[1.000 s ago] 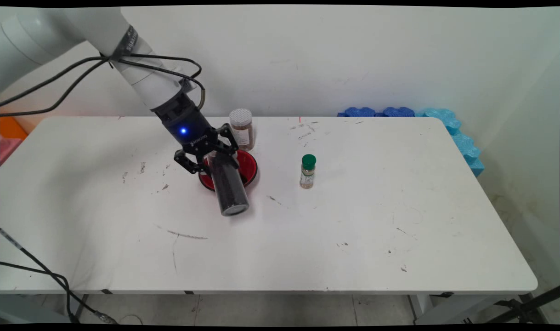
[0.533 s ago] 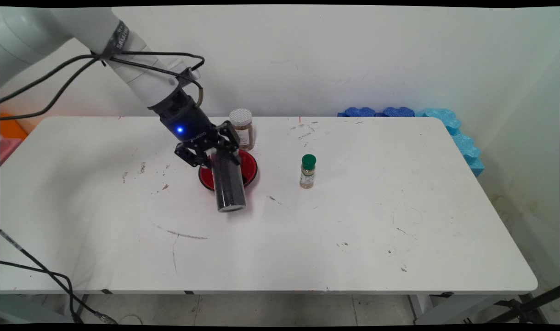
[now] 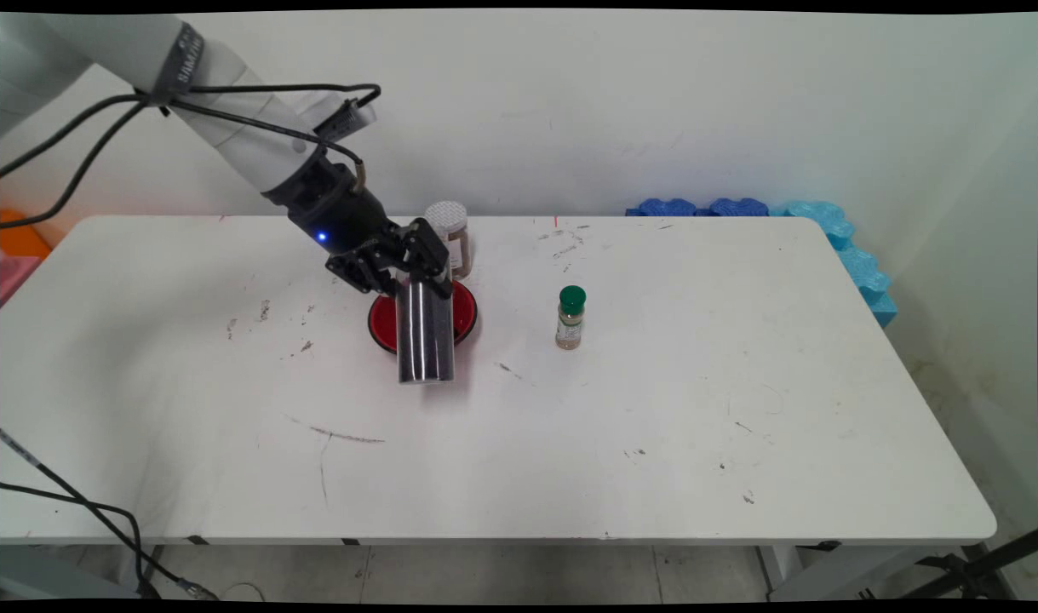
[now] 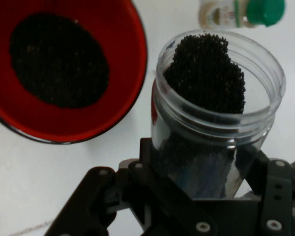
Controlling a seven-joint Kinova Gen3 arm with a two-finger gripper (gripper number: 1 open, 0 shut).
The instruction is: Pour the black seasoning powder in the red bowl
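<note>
The gripper (image 3: 418, 271) was clamped round a clear jar of black grains (image 3: 425, 336), which was well tilted, base toward the front, hanging below the fingers in front of the red bowl (image 3: 385, 319). The hand view showed the jar's open mouth and grains heaped in the bowl; the main view showed the white-capped jar (image 3: 449, 236) behind and the green-capped bottle (image 3: 570, 317) to the right.
</note>
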